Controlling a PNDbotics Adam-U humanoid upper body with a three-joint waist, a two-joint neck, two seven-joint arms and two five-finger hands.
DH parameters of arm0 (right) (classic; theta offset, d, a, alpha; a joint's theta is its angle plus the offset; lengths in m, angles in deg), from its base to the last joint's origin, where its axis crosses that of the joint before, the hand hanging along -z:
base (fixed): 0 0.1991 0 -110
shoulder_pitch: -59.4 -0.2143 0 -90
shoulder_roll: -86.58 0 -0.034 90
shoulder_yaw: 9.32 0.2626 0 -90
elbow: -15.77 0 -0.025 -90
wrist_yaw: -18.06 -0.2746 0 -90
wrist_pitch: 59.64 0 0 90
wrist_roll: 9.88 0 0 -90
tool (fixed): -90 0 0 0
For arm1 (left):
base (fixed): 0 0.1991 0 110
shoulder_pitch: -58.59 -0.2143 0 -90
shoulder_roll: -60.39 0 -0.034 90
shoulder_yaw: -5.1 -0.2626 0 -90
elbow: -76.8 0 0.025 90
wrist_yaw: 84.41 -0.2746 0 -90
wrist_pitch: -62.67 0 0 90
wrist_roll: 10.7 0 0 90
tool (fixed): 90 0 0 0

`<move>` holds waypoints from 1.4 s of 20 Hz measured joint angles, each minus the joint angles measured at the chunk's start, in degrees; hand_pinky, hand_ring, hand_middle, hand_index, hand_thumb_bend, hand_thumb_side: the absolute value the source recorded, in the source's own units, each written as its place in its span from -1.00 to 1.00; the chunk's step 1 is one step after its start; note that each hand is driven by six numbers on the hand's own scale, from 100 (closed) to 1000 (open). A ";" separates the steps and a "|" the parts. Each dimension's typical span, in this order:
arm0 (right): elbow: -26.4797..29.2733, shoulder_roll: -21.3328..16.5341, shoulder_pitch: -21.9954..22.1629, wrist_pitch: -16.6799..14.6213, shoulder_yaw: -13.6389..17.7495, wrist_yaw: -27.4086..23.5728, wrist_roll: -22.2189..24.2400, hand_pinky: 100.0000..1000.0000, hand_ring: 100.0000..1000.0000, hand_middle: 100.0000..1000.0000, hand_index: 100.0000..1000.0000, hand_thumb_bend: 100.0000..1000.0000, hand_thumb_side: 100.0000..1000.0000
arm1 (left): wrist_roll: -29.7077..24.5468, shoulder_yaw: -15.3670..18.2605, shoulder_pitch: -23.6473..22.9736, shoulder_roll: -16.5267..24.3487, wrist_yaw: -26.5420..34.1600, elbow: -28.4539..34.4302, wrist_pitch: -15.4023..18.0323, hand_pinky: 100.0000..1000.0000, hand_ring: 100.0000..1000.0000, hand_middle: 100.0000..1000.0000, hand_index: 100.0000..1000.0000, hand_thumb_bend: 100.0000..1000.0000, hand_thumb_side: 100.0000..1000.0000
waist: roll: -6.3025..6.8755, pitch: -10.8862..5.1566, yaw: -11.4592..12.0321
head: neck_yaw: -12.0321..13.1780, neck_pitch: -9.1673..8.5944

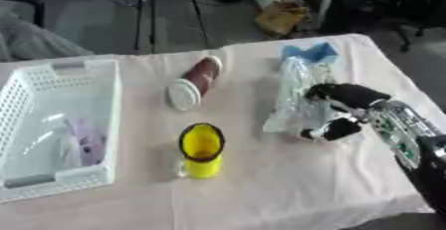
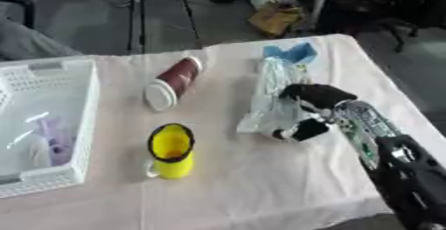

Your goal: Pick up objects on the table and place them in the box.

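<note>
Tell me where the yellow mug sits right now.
The yellow mug stands upright near the table's front middle, right of the white basket and just in front of the toppled brown cup; the right hand works the clear bag farther right.

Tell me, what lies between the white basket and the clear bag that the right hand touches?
Between the basket and the bag stand the yellow mug and, farther back, the brown cup on its side. The left eye view shows it. The right hand is open at the bag.
</note>
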 measured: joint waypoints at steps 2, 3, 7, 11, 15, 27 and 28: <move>-0.49 0.01 -0.23 -0.74 -0.37 1.09 0.03 0.80 0.79 0.92 0.88 0.18 0.47 | 0.00 0.00 0.00 0.00 0.02 0.00 0.00 -0.49 0.54 0.50 0.52 -0.54 0.72 | -0.04 -0.09 0.00 | -0.09 0.00; -0.69 0.04 -0.39 -1.02 -0.55 1.83 -0.10 0.80 0.77 0.92 0.86 0.17 0.47 | -0.01 0.00 0.00 0.00 0.02 0.00 0.00 -0.49 0.54 0.50 0.52 -0.54 0.72 | -0.04 -0.13 0.00 | -0.11 0.00; -1.24 0.46 -0.53 -1.96 -0.63 4.94 -1.16 0.70 0.66 0.84 0.76 0.09 0.37 | -0.01 0.00 0.00 0.00 0.02 0.00 0.00 -0.49 0.54 0.50 0.52 -0.54 0.72 | -0.04 -0.18 0.00 | -0.25 -0.01; -1.33 0.82 -0.74 -1.50 -1.30 10.31 -4.57 -0.04 0.18 0.47 0.48 -0.12 -0.23 | -0.01 0.00 0.00 0.00 0.02 0.00 0.00 -0.49 0.54 0.50 0.52 -0.54 0.72 | -0.04 -0.19 0.07 | -0.26 -0.03; -1.72 1.85 -0.35 0.86 -1.64 13.69 -11.20 -0.92 -0.39 -0.20 0.00 -0.37 -1.00 | -0.01 -0.01 0.00 0.00 0.02 0.00 0.00 -0.49 0.54 0.50 0.52 -0.55 0.73 | -0.03 -0.18 0.08 | -0.27 -0.08; -4.01 2.51 0.63 5.39 -2.11 15.53 -32.83 -1.00 -0.74 -0.80 -0.72 -0.45 -1.00 | 0.00 -0.01 0.00 0.00 0.02 0.00 0.00 -0.48 0.54 0.50 0.52 -0.55 0.74 | 0.07 0.07 0.31 | -0.28 -0.49; -3.90 2.51 0.62 5.52 -2.02 15.27 -33.67 -1.00 -0.74 -0.80 -0.72 -0.45 -1.00 | 0.00 -0.01 0.00 0.00 0.02 0.00 -0.01 -0.48 0.54 0.50 0.52 -0.55 0.74 | 0.07 0.07 0.31 | -0.28 -0.49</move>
